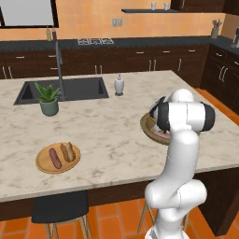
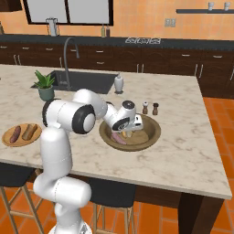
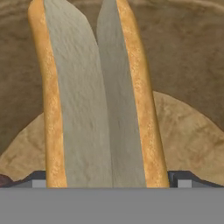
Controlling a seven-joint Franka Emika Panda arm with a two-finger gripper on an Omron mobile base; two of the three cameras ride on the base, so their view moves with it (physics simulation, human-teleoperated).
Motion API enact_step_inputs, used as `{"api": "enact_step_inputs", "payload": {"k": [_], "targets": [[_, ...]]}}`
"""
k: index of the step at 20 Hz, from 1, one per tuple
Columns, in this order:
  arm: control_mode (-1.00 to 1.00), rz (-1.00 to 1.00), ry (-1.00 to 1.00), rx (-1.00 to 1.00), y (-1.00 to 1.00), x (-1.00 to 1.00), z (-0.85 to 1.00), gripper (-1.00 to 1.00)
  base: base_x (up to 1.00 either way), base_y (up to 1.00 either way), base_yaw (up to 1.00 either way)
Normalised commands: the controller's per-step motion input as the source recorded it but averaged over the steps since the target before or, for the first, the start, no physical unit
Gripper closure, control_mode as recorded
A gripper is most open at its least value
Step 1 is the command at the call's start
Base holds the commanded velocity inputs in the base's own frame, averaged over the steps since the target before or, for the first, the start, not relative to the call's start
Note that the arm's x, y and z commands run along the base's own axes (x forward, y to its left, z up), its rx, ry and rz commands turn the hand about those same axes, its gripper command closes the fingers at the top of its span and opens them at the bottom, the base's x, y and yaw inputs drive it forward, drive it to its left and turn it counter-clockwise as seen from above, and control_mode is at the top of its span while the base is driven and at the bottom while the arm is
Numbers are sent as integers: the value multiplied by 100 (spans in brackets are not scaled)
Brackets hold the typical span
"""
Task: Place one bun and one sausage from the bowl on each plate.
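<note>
Wooden bowl (image 2: pixel 151 137) rim around bun (image 3: pixel 94 100)

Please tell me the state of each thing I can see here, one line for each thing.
gripper: jaws open, one on each side of the bun, down in the bowl.
bun: lying in the bowl, split side facing the hand camera, not yet gripped.
bowl: on the counter, holds a bun and a sausage.
sausage: lying in the bowl.
light-wood plate: already has one bun and one sausage.
</note>
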Motion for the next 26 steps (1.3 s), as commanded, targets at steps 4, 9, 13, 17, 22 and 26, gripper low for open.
{"api": "enact_step_inputs", "payload": {"k": [4,9,13,17,22,26], "targets": [[-100,0,0,0,0,0,0,100,0,0,0],[-100,0,0,0,0,0,0,100,0,0,0],[-100,0,0,0,-1,-20,28,100,0,0,0],[-100,-2,3,3,0,-23,97,100,0,0,0],[-100,-5,8,7,0,-47,98,100,0,0,0],[-100,-8,8,8,4,-100,83,100,0,0,0]]}}
